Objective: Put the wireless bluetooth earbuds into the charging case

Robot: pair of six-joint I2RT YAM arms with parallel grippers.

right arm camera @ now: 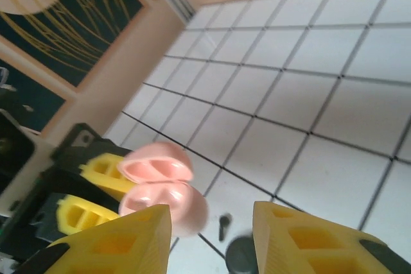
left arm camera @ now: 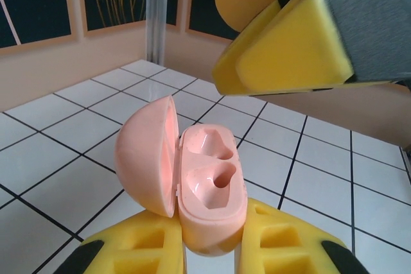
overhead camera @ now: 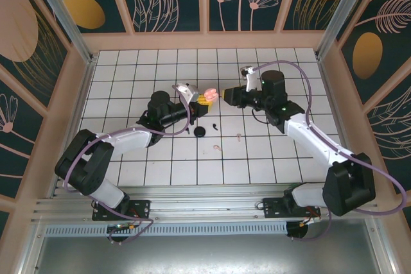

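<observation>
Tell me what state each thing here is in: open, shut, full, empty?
Pale pink plastic charging case: lid open, both wells empty.
Left tool: shut on the case.
Right tool: open, holding nothing.
Two pale pink earbuds: loose on the white tiled table.
Small black earbud: loose on the table.
Round black case: open or shut unclear.

You find the charging case in the left gripper above the table's middle, with the right gripper just right of it. A round case and three earbuds lie nearer the near edge.
</observation>
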